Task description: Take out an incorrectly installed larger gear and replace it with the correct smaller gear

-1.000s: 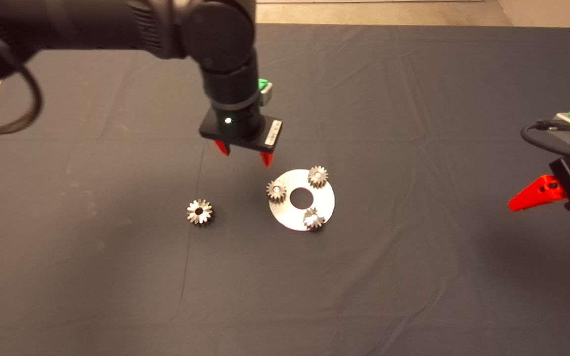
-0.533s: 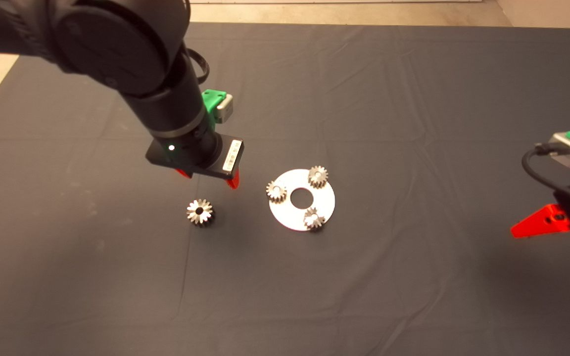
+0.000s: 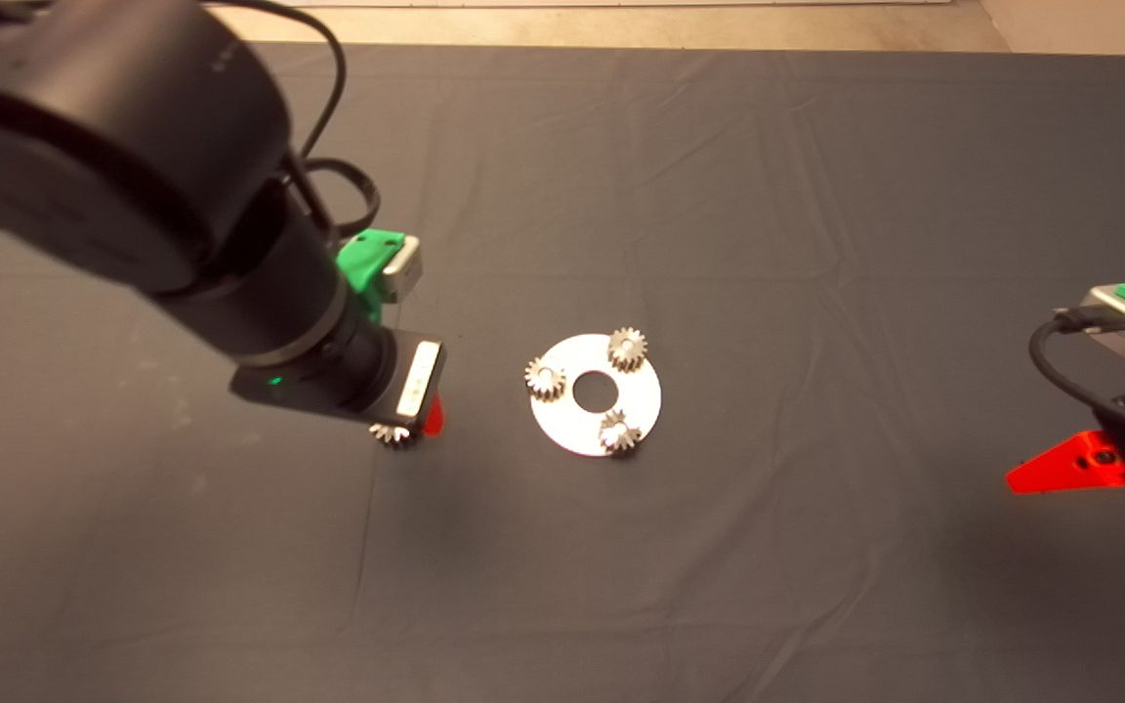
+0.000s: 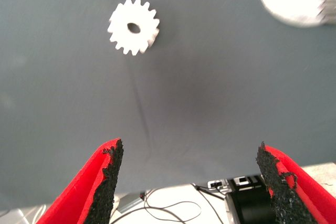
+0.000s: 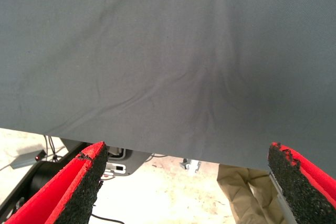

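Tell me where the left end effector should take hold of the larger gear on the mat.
Grip the larger gear across its toothed rim, coming straight down from above. It lies flat on the mat with its hole facing up, apart from the plate, so both sides of the rim are free. The left end effector is open, likely wide enough to straddle it.

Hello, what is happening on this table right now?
The left gripper, fingers open, hovers over the larger gear, which lies alone on the dark mat. Three smaller gears sit on the round metal plate beside it. The right gripper waits open at the mat's right edge.
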Controlling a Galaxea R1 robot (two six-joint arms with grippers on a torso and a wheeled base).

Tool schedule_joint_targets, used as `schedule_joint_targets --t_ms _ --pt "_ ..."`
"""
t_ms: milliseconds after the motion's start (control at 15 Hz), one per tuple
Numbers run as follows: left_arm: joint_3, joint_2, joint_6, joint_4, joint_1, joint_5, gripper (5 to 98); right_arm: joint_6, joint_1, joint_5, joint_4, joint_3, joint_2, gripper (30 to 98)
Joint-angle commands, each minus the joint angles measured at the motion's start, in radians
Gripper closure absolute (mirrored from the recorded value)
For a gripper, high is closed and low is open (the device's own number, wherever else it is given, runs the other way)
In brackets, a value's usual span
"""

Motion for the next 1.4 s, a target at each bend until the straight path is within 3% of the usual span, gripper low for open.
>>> schedule_joint_targets --t_ms 0,200,867,1333 --pt "0.205 -0.220 -0.066 -0.081 -0.044 0.133 40.1 0.086 0.027 0.000 0.022 0.007 0.092 47.2" --pt "0.200 -0.157 -0.075 -0.091 -0.056 0.133 40.1 0.190 0.027 -0.001 0.022 0.013 0.242 47.2" --pt "0.168 -0.154 -0.054 -0.094 -0.055 0.133 40.1 0.281 0.027 0.005 0.022 0.020 0.265 47.2" --pt "0.165 -0.200 -0.062 -0.095 -0.056 0.133 40.1 0.286 0.021 0.005 0.031 0.020 0.262 47.2"
